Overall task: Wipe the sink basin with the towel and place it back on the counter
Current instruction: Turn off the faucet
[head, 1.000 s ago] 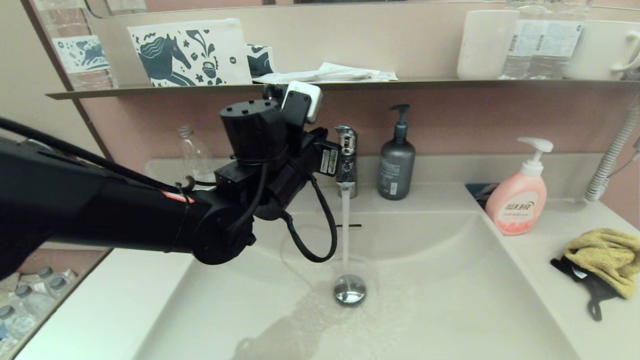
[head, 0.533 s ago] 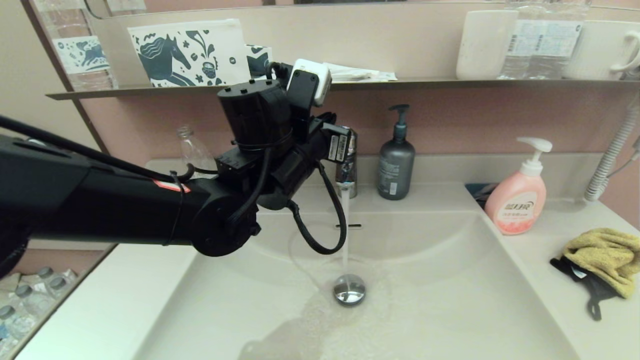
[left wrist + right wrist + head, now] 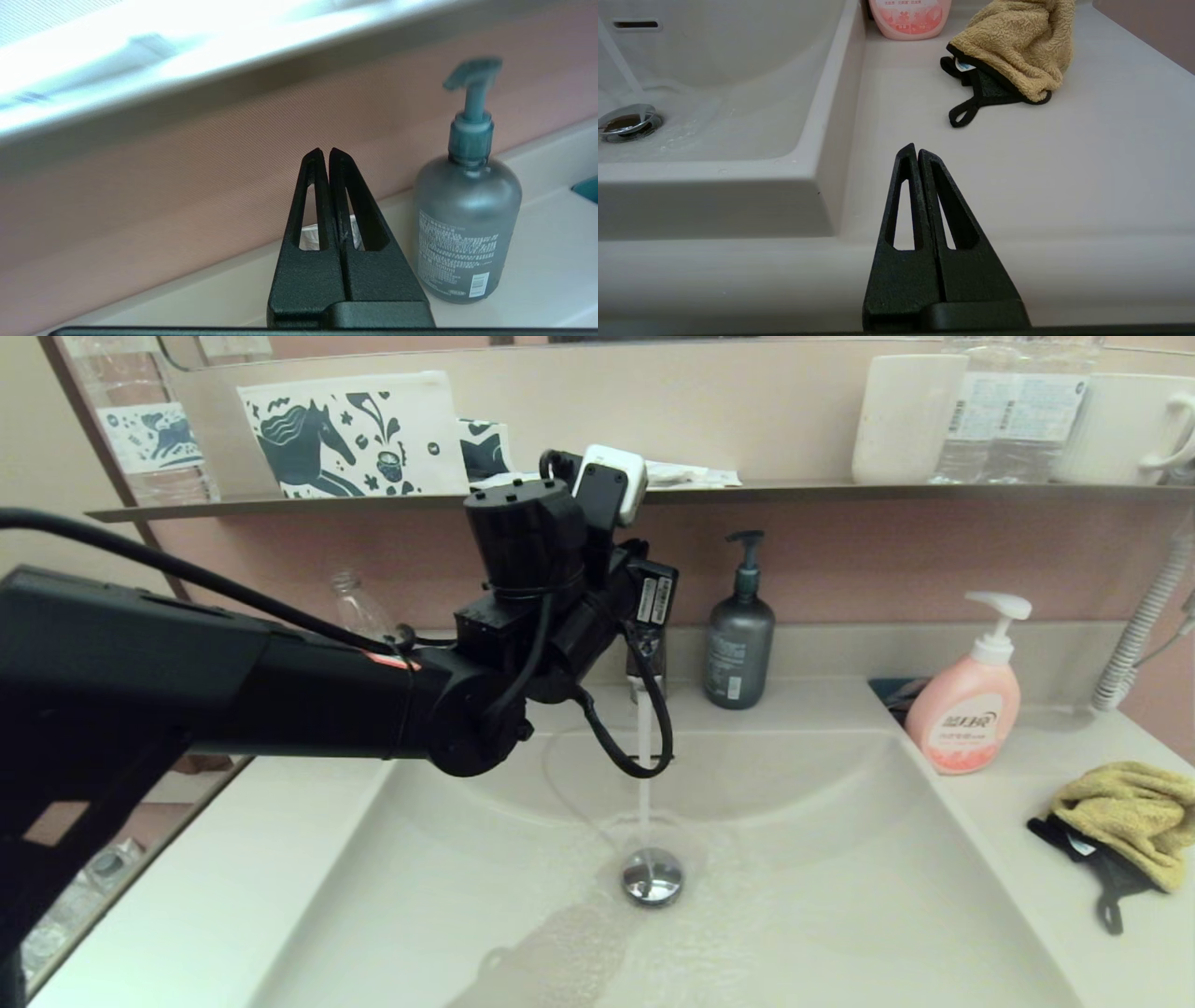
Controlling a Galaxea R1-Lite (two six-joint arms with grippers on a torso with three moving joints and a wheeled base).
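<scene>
While water ran into the sink basin [image 3: 840,896], the left hand [image 3: 327,156], pressed closed and empty near the faucet [image 3: 647,683], risked bumping it; the towel [image 3: 1125,812] lay untouched on the tabletop [image 3: 1041,186].

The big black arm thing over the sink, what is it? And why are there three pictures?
That is a robot's left arm, stretched out above the sink basin near the tap. The wide picture comes from a camera on the robot's head. The other two come from little cameras on its wrists, looking past its fingers.

The left gripper is shut and holds nothing; it points at the wall beside a grey pump bottle. The right gripper is shut and empty too, low over the counter.

Water runs from the tap onto the drain plug. The yellow towel lies on the counter beside a pink soap bottle. Nobody is holding it yet.
</scene>
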